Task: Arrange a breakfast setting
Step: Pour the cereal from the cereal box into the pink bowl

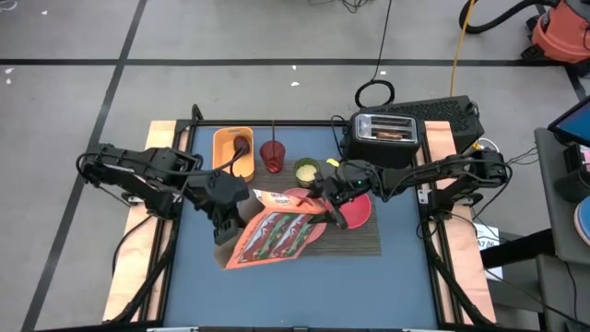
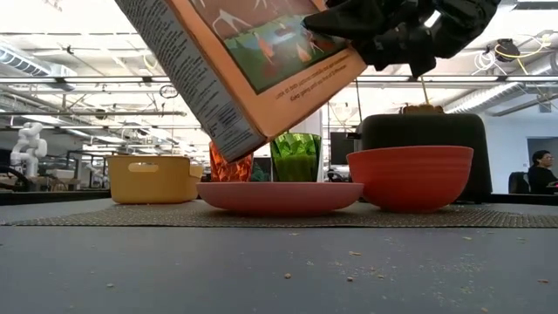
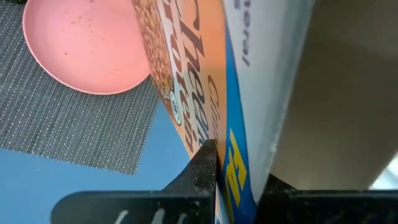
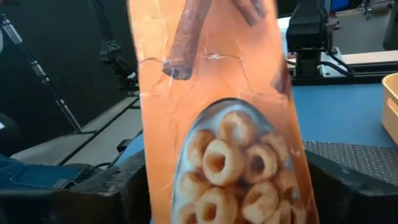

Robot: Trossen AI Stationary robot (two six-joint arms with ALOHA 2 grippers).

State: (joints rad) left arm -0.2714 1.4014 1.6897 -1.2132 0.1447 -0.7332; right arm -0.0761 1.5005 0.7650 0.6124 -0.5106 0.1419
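Both grippers hold one orange cereal box (image 1: 275, 232) above the dark woven placemat (image 1: 364, 242), the box tilted in the air with its lower end toward the right gripper. From above, the left gripper (image 1: 224, 223) clamps the box's near-left end, and its wrist view shows a dark finger (image 3: 202, 169) pressed against the box's edge with the printed face beside it. The right gripper (image 1: 330, 208) pinches the box's lower end, over the middle of the placemat; its wrist view shows the box (image 4: 224, 124) filling the gap between its two dark fingers. Under the box, the flat pink plate (image 2: 279, 197) lies on the placemat, and the deeper red bowl (image 2: 410, 177) stands just beside it on the right arm's side. Behind them, on the mat, the small green cup (image 2: 296, 157) and the red tumbler (image 1: 273, 154) stand close together. A yellow bin (image 1: 232, 152) sits toward the left rear of the table with a dark-red ladle (image 1: 241, 144) in it. A toaster (image 1: 385, 131) stands at the right rear corner with brown toast (image 1: 386, 134) in its slot.
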